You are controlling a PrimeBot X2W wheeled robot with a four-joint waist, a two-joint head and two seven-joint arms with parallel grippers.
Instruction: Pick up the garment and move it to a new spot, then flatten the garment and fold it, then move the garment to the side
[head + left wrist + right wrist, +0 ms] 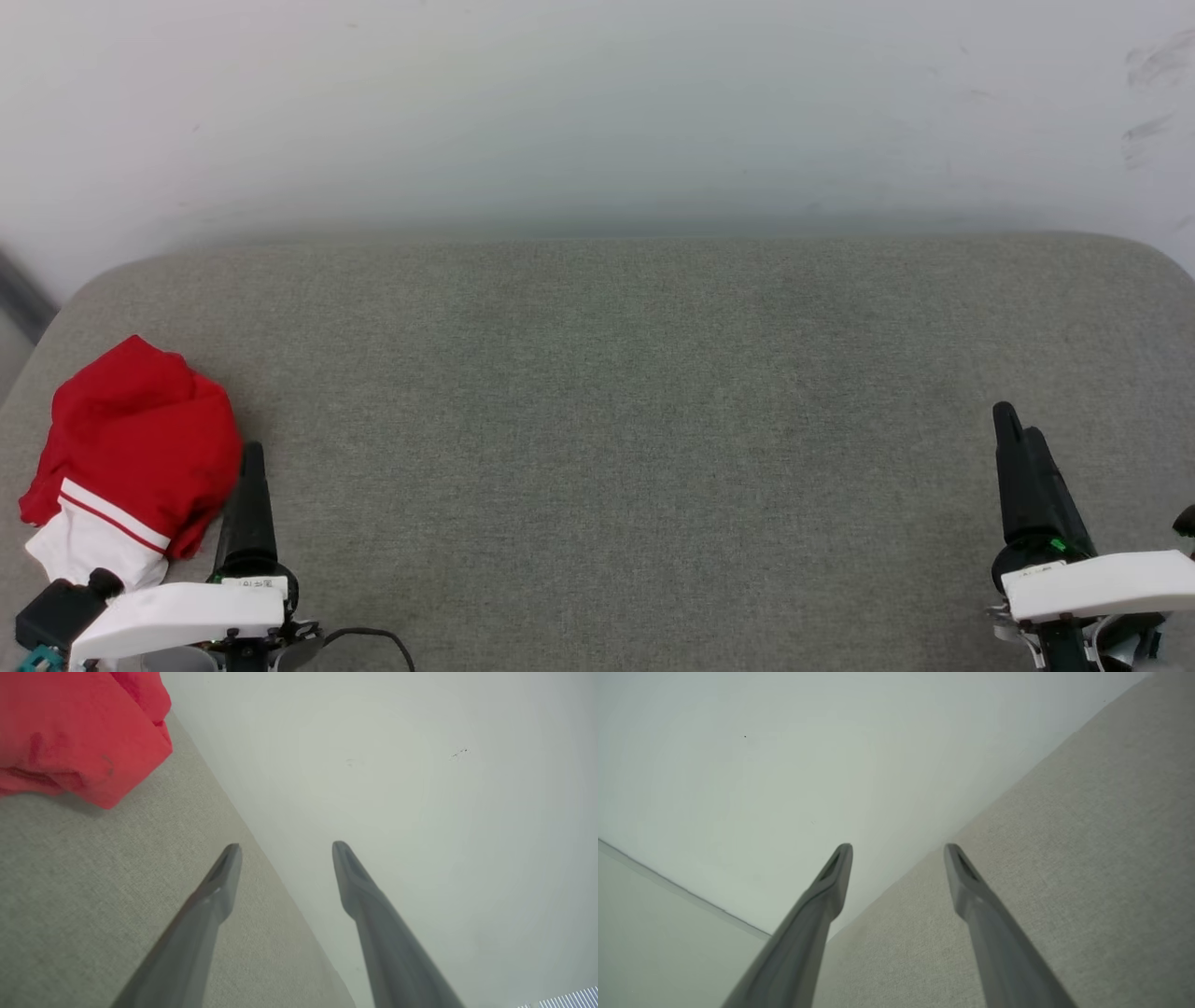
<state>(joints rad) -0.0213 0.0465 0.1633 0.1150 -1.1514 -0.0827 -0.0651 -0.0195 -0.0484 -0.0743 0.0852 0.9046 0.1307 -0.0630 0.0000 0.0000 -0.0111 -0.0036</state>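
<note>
Lying bunched at the near left corner of the grey bench (607, 420), the garment (140, 448) sits just beside the left hand (285, 849), spread and empty. The right hand (899, 847), near right, is spread too. Moving, flattening and folding all seem left to do.
</note>
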